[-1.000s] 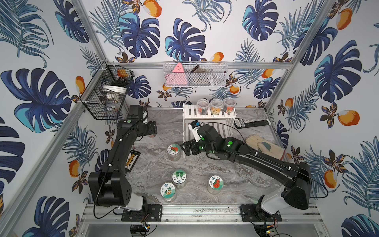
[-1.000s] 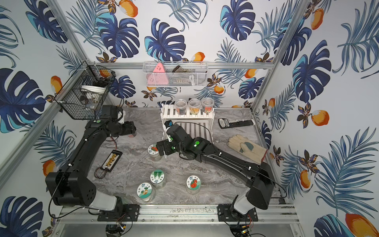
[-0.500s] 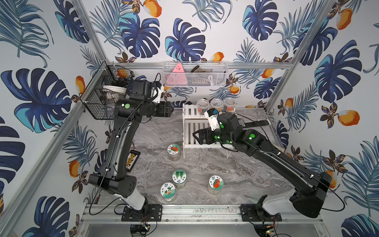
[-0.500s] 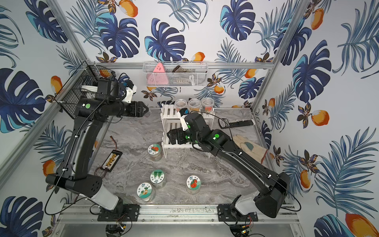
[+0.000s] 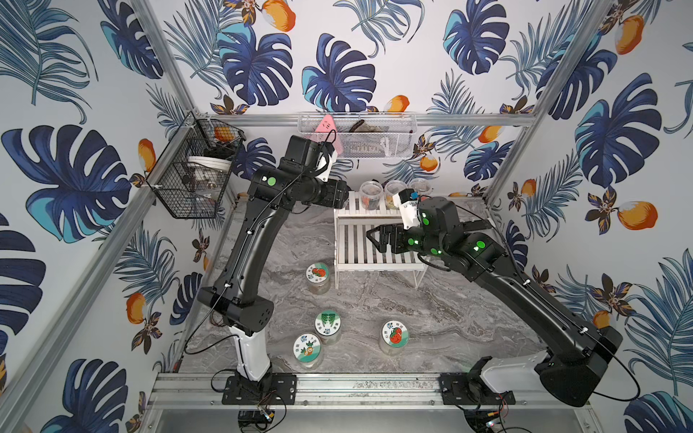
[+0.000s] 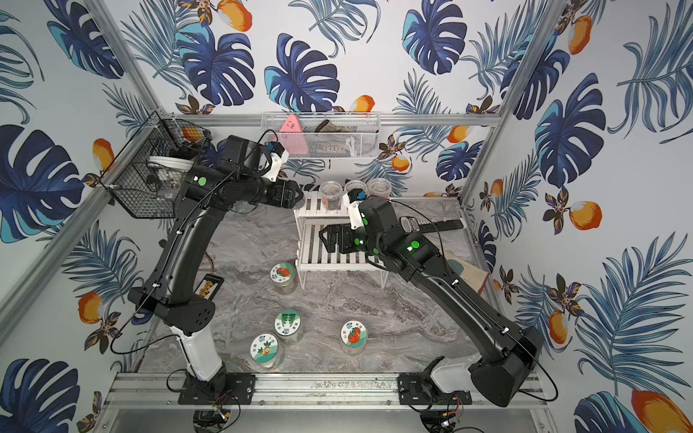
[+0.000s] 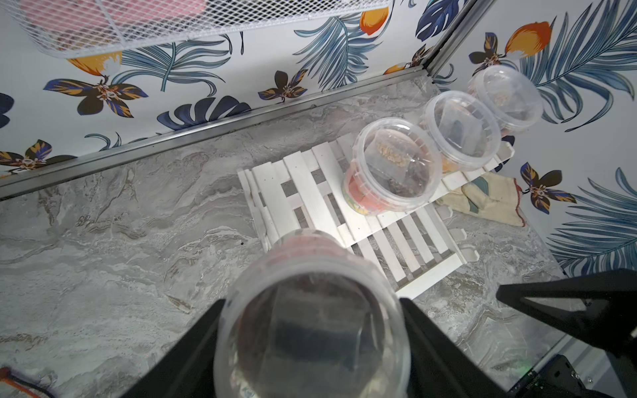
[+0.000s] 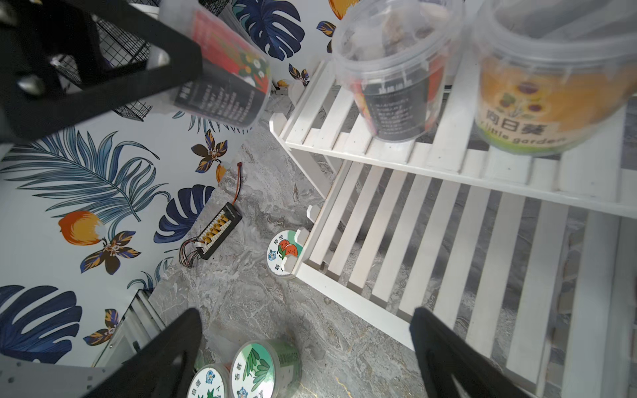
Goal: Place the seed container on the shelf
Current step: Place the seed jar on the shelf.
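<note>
L gripper (image 7: pixel 312 310) is clamping the tub (image 7: pixel 312 344) across its sides near the lid, jaws sitting wide on it. The tub is hanging in the air just off the end of the shelf's (image 7: pixel 296 179) top tier, touching nothing else. In the R wrist view the tub (image 8: pixel 224 79) is riding tilted, base leading toward the shelf. R gripper (image 8: pixel 306 315) is hovering wide open over the lower tier w/ nothing between its fingers.

Step in hand, IMO: bringing the tub in and setting it down. The top tier is carrying 3 stored tubs (image 7: pixel 396 165) in a row, and bare slats are showing only at the end nearest the L gripper. Aiming for that patch looks best, coming in from the open end and keeping the tub apart from the nearest stored tub so the row isn't getting nudged. The wrist needs pitching so the base is coming down flat & upright. The slats have gaps, so the base should be sitting across several boards, not hanging off the edge. Opening should be happening only once the base is resting, then backing straight out. The lower tier is bare too, but the R gripper is hanging above it, so the arms would prob. be crowding there.
</note>
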Controlling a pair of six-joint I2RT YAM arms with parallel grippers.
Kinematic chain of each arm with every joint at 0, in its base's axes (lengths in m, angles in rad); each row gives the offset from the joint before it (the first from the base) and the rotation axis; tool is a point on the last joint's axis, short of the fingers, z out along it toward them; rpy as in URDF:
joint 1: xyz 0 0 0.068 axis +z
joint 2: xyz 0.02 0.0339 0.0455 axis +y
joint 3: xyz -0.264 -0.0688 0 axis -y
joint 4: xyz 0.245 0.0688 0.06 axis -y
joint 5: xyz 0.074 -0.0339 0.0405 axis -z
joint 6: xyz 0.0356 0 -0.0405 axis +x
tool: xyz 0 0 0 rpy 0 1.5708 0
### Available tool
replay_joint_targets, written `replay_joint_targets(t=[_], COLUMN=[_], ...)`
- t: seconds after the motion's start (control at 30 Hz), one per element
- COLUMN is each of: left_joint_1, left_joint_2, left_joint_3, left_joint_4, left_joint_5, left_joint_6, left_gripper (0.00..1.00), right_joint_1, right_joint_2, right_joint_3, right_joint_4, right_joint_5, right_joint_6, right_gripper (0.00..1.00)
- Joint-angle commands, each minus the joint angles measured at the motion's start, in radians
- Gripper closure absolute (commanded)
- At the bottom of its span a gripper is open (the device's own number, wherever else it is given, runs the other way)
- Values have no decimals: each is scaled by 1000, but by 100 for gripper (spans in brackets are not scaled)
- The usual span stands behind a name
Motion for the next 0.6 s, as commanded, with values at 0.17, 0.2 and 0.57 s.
replay_joint_targets(t=[0.17,0.2,0.57], left_joint_1=[-10,-10,-11], left_joint_2=[39,44,95], left_joint_3=[0,4,14], left_joint_4=[53,55,92], left_joint_5=[-33,-33,-38], left_joint_6=[-29,-29,-40], left_gripper=[35,35,37], right_joint_1=[-4,-4,-4], right_joint_2=[1,-1,-8], right_joint_3=[-18,-24,-55], right_joint_4=[132,137,144], right_joint_5=[17,22,20], right_joint_6=[53,55,65], right_gripper=[3,3,3])
